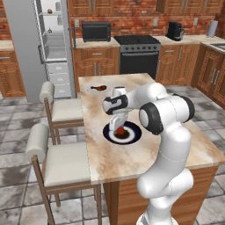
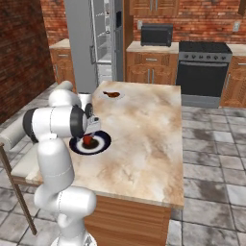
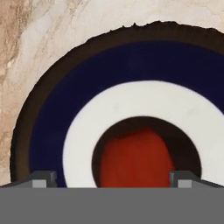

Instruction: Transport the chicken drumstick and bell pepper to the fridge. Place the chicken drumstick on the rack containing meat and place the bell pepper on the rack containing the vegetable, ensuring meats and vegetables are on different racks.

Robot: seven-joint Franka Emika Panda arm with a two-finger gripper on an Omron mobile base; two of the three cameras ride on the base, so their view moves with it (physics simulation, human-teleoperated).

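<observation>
The bright-red bell pepper point(image 3: 136, 159) sits in the middle of a dark-blue and white plate point(image 3: 87, 109) on the marble island. My gripper point(image 3: 113, 181) hangs open just above it, one fingertip on each side and a gap to the pepper at only the left one. From the base, the gripper point(image 1: 118, 126) points down over the bell pepper point(image 1: 119, 131) point(image 2: 88, 140). The brown chicken drumstick point(image 1: 100, 88) point(image 2: 112, 94) lies on a small plate at the island's far end. The grey fridge point(image 1: 26, 48) point(image 2: 81, 38) stands open at the back; its shelves point(image 1: 52, 33) are too small to tell what they hold.
Two cushioned chairs point(image 1: 66, 110) point(image 1: 66, 162) stand along the island's left side, between it and the fridge. A black stove point(image 1: 139, 55), a microwave point(image 1: 96, 31) and a coffee machine point(image 1: 175, 30) line the back counter. Wooden cabinets point(image 1: 211, 72) run down the right.
</observation>
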